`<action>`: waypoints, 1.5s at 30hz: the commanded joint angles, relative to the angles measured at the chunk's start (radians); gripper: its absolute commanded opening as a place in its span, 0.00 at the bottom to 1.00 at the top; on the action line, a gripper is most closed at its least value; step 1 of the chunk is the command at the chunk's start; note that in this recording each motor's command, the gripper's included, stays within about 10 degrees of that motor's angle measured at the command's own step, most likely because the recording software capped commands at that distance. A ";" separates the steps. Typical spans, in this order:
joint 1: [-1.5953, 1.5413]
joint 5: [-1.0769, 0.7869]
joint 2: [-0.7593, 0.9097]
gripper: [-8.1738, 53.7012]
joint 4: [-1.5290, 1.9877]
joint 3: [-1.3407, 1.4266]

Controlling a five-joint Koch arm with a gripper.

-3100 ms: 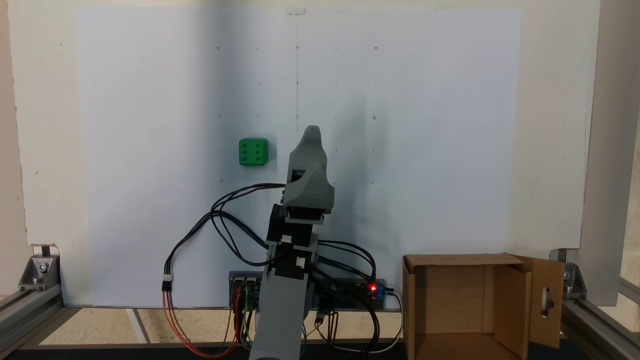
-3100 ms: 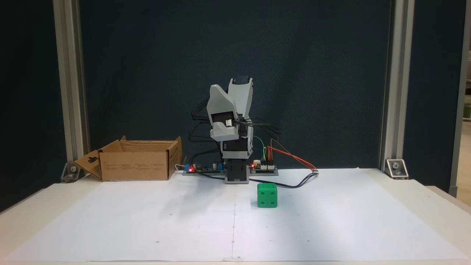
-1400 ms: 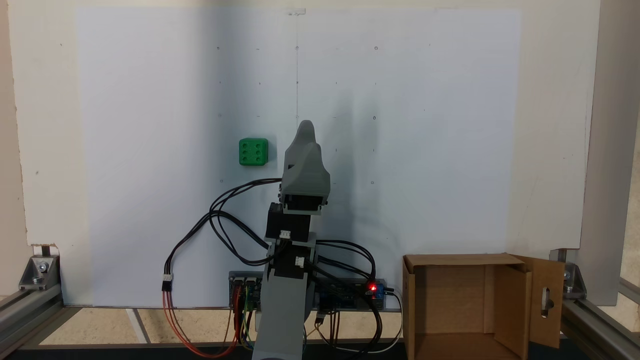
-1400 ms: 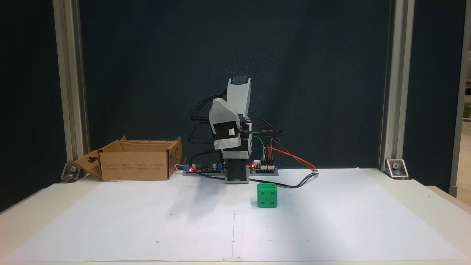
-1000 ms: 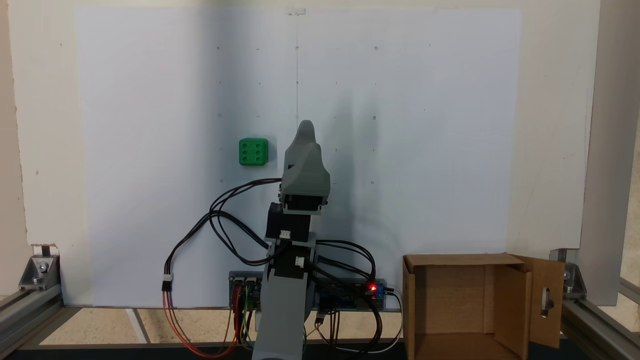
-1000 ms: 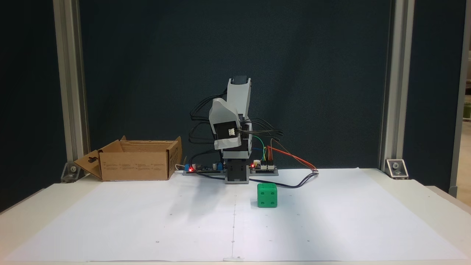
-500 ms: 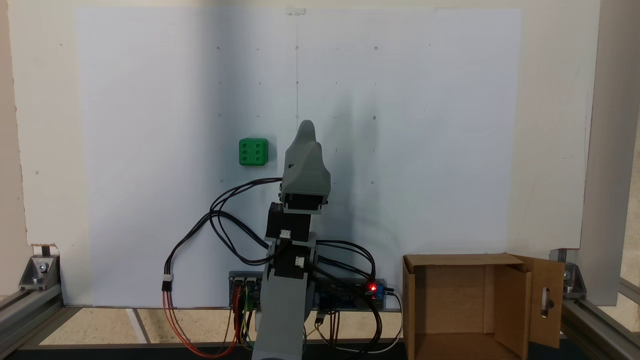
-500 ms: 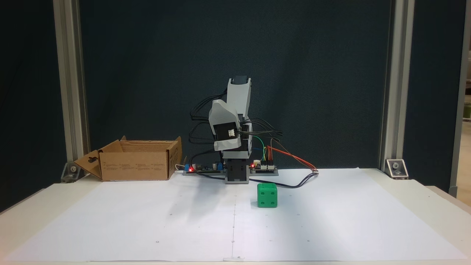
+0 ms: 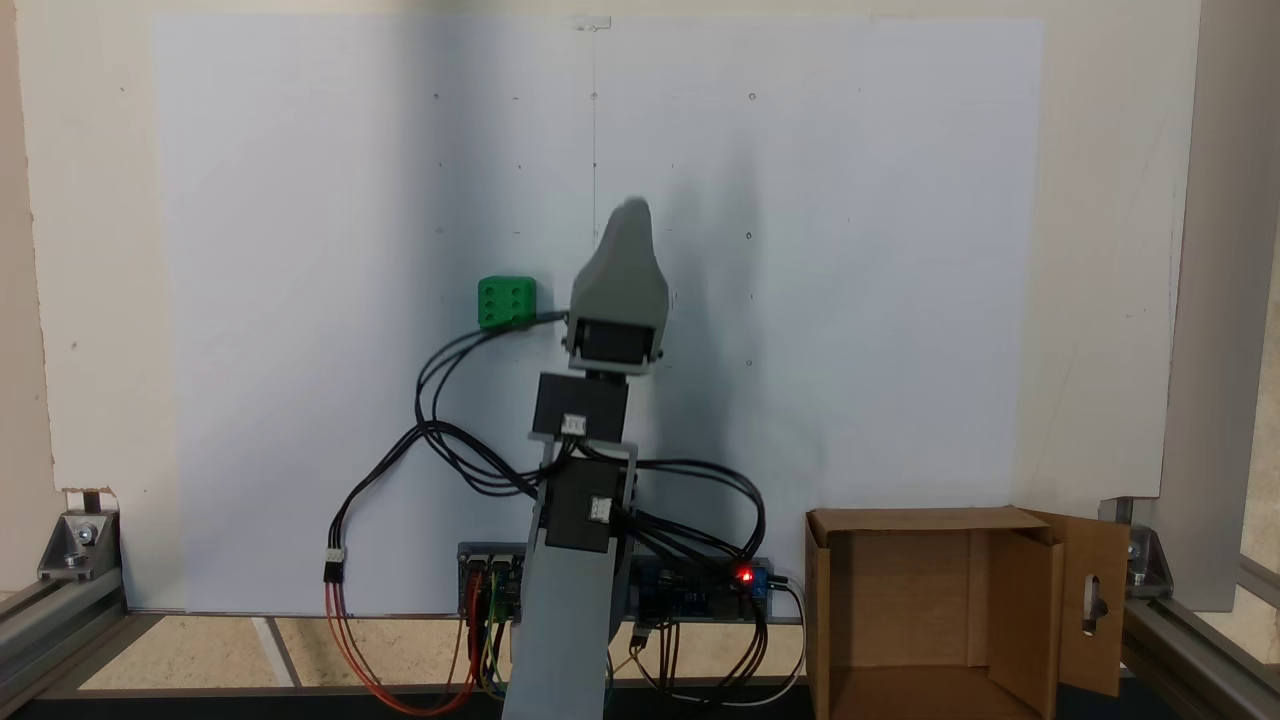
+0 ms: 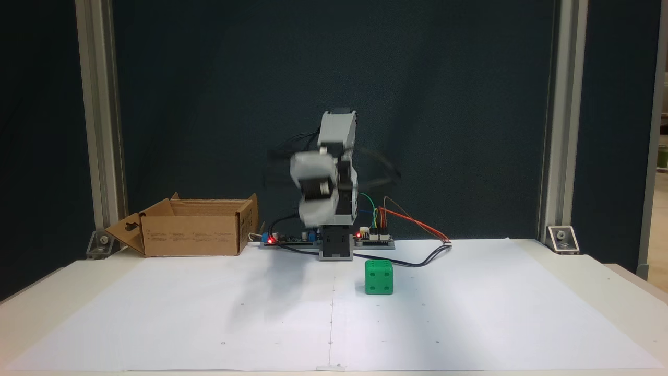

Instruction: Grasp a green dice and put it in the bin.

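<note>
Green dice [image 10: 379,277] sits clear on the paper, while the blurred claw [image 9: 632,212] hides whether its jaws are parted.

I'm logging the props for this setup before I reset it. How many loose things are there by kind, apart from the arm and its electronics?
Green dice: 1
Cardboard bin: 1
Total: 2
</note>
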 commanded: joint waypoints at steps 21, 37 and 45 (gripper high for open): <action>-0.457 0.143 -0.210 0.83 1.491 -0.930; -0.612 0.440 -0.451 0.83 1.916 -1.117; -0.594 0.479 -0.546 0.83 1.875 -1.115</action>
